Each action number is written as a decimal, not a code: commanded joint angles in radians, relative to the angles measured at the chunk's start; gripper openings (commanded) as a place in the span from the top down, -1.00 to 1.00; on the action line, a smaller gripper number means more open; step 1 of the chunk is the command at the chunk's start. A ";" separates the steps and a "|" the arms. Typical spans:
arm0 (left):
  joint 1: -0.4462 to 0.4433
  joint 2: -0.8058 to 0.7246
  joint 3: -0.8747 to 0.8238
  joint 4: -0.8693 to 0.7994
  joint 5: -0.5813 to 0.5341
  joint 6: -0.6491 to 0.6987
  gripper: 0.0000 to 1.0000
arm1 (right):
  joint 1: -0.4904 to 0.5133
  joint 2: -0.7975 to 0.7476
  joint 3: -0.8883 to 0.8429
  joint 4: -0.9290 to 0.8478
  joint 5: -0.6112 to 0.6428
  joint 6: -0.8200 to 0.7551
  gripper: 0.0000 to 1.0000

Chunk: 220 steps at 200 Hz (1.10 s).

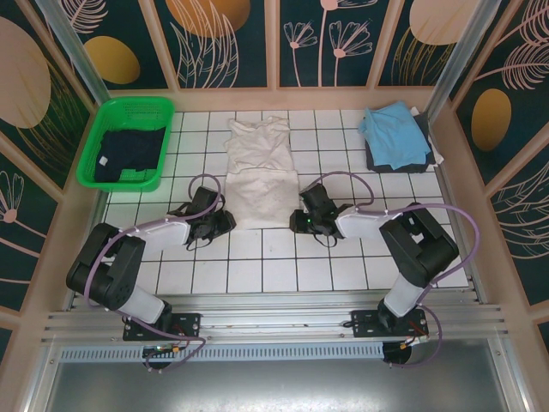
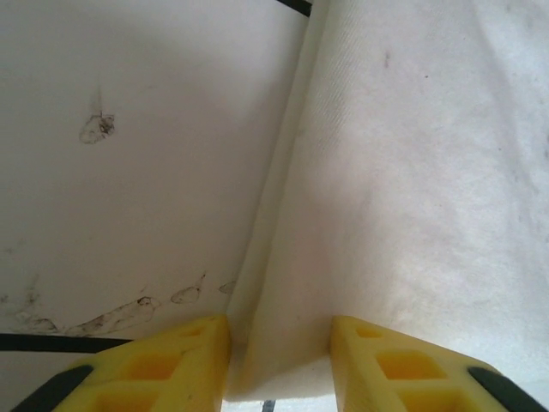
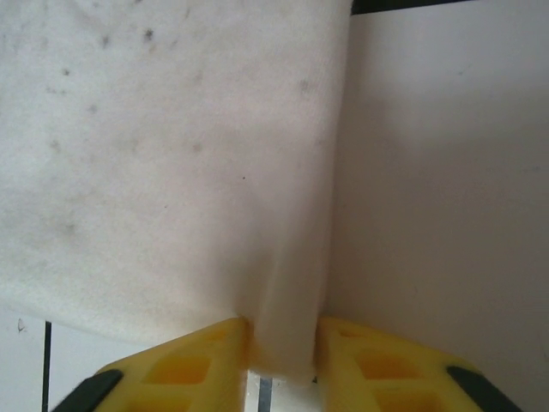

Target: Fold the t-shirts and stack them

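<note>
- Top external view: cream shirt [image 1: 260, 172] lies mid-table [image 1: 283, 266], between the two grippers.
- Left gripper [image 2: 281, 343] is partly closed, closing on the cream shirt's left edge.
- Right gripper [image 3: 283, 343] is closed narrower, closing on the right edge.
- Blue shirt [image 1: 395, 129] lies on the grey shirt [image 1: 403, 160], far right.
- Navy shirt [image 1: 129, 154] sits in the green basket [image 1: 129, 105], far left.

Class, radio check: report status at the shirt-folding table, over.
Left gripper closing on cream-white t-shirt's near left edge. Right gripper closing on its near right edge. Green basket, light blue t-shirt well aside.
</note>
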 commanded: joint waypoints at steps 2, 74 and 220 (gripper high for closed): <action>0.000 0.004 0.011 -0.055 -0.041 0.011 0.24 | 0.009 0.022 0.024 -0.005 0.020 -0.006 0.64; -0.004 0.001 -0.006 0.051 0.106 0.028 0.79 | 0.009 -0.034 0.027 0.001 0.019 -0.021 0.94; -0.023 -0.503 0.029 -0.064 0.166 -0.027 1.00 | 0.084 -0.441 0.096 -0.140 0.066 -0.040 1.00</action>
